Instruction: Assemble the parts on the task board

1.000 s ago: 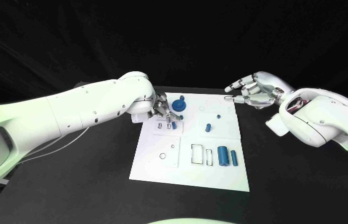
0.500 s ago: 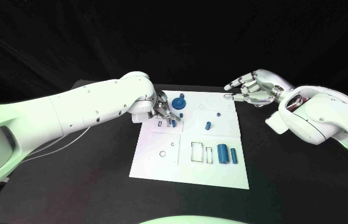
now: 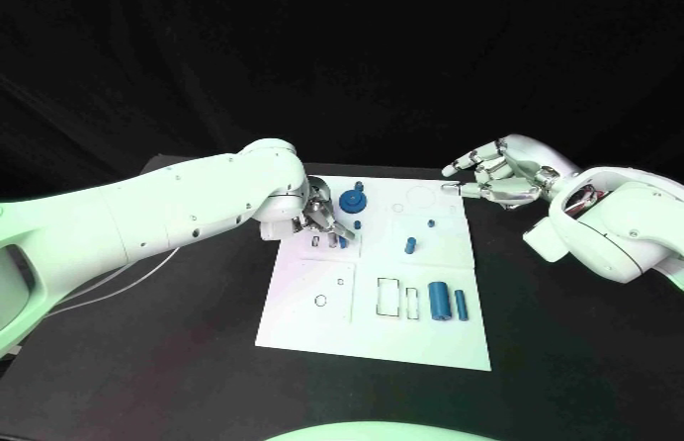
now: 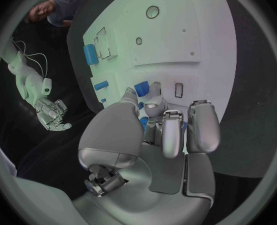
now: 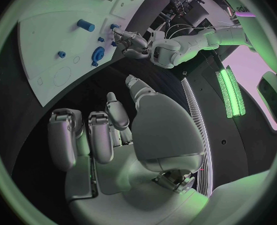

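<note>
Head view: the left hand (image 3: 316,219) is down on the task board (image 3: 374,337), fingers around a small blue peg (image 3: 342,242) near the board's far left. Right hand (image 3: 499,180) hovers off the far right corner, fingers loosely apart, holding nothing.

Left wrist view: blue peg (image 4: 142,89) sits at the fingertips (image 4: 131,94), touching the board.

Right wrist view: fingers (image 5: 91,135) apart, nothing in them.

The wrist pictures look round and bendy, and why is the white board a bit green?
Left wrist view: a fisheye lens makes a circle, so the task board's straight edges curve. Right wrist view: same bending, and bright green light strips glow at the side. Head view: edges look straight, with greenish light tinting the board and both arms.
</note>
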You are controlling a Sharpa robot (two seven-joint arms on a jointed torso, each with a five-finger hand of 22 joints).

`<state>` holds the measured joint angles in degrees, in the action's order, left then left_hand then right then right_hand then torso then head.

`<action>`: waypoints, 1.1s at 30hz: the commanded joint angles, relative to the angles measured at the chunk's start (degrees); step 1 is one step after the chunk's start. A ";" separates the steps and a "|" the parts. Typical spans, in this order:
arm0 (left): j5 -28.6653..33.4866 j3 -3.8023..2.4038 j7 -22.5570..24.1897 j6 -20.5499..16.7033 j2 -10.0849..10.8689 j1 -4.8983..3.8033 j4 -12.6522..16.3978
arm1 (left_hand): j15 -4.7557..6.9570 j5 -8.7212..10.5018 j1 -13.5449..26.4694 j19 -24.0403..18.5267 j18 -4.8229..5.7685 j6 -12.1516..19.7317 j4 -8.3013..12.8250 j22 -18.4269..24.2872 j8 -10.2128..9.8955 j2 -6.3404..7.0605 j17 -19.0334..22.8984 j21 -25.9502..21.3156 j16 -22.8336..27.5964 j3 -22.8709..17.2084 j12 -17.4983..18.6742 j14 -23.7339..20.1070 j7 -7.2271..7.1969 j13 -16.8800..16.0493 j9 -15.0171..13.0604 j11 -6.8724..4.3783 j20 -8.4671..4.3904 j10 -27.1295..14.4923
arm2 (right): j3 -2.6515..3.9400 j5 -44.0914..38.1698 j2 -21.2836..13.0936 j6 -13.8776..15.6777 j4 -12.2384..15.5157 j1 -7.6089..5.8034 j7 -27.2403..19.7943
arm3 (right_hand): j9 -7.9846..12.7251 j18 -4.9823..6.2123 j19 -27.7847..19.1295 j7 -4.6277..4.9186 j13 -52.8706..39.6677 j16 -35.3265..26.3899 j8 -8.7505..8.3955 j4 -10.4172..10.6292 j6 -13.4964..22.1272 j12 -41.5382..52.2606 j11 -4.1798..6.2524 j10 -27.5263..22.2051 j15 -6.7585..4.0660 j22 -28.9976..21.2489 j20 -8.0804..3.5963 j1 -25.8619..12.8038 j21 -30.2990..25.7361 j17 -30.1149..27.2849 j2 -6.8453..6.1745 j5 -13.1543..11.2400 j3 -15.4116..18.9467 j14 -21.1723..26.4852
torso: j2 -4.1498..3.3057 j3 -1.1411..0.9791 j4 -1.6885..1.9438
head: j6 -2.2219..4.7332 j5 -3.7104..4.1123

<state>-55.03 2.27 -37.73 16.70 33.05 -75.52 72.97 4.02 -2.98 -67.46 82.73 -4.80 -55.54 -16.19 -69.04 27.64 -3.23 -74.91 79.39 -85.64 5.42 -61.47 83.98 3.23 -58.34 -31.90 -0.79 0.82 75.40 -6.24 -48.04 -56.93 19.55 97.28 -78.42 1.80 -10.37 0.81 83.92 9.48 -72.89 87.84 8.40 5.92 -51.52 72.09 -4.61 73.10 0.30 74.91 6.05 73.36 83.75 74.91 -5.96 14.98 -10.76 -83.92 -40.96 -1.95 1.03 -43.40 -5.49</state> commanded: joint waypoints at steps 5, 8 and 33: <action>0.55 -0.01 0.02 1.32 -0.32 0.02 -0.20 | 0.54 -0.05 -0.62 0.29 0.89 0.33 -0.07 -0.13 0.27 0.02 -9.12 0.25 0.07 -0.42 -0.28 4.25 -0.04 -0.09 -0.10 -0.19 -0.03 -0.32 | 0.00 -0.32 0.06 -0.83 -0.22 0.04 0.33 | 0.08 1.08 2.56 -0.20 0.07 -0.25 0.20 0.05 -0.32 -0.21 0.22 -0.08 -0.35 8.84 -0.18 -0.15 -0.26 11.63 0.49 0.19 0.38 -5.10 | -0.01 0.01 0.04 | -0.04 0.03; 0.57 -0.01 0.02 1.30 -0.42 0.02 -0.27 | 0.54 -0.05 -0.68 0.27 0.88 0.35 -0.07 -0.10 0.29 -0.01 -9.12 0.23 0.07 -0.51 -0.27 4.25 -0.04 -0.07 -0.14 -0.19 -0.03 -0.33 | 0.00 -0.33 0.11 -1.00 -0.28 0.04 0.39 | 0.09 1.08 2.56 -0.21 0.09 -0.26 0.24 0.11 -0.34 -0.23 0.23 -0.09 -0.35 8.84 -0.19 -0.17 -0.28 11.62 0.57 0.29 0.40 -5.10 | 0.02 0.04 0.06 | -0.01 0.07; 1.23 -0.02 0.11 0.27 -0.65 0.02 -0.45 | 0.98 -0.15 -9.40 0.09 0.92 2.22 3.11 -0.69 0.23 -0.61 -9.20 0.55 0.19 -13.17 0.32 4.26 -0.48 0.25 -1.80 -0.66 -0.40 -0.99 | -0.09 -0.69 0.41 -2.69 -0.52 0.32 1.06 | 0.11 1.09 2.55 -0.23 0.06 -0.27 0.30 0.15 -0.38 -0.18 0.25 -0.04 -0.37 8.81 -0.20 -0.12 -0.32 11.60 0.68 0.49 0.40 -5.10 | 0.00 0.05 0.14 | -0.19 -0.01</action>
<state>-54.39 2.17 -37.69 16.75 32.53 -75.62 72.47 4.55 -2.76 -76.04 82.73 -4.84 -53.57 -13.31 -69.65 27.51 -3.42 -74.94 79.66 -85.63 -7.13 -61.40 84.10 2.93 -58.16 -33.49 -1.42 0.82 74.77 -6.33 -48.20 -56.56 17.91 96.81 -78.14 2.50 -10.32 0.81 83.92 9.30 -72.89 87.84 8.40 6.09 -51.70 72.09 -4.62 73.10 0.30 74.95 6.05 73.13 83.75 74.91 -5.73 15.30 -10.60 -83.92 -41.00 -1.90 1.16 -43.54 -5.49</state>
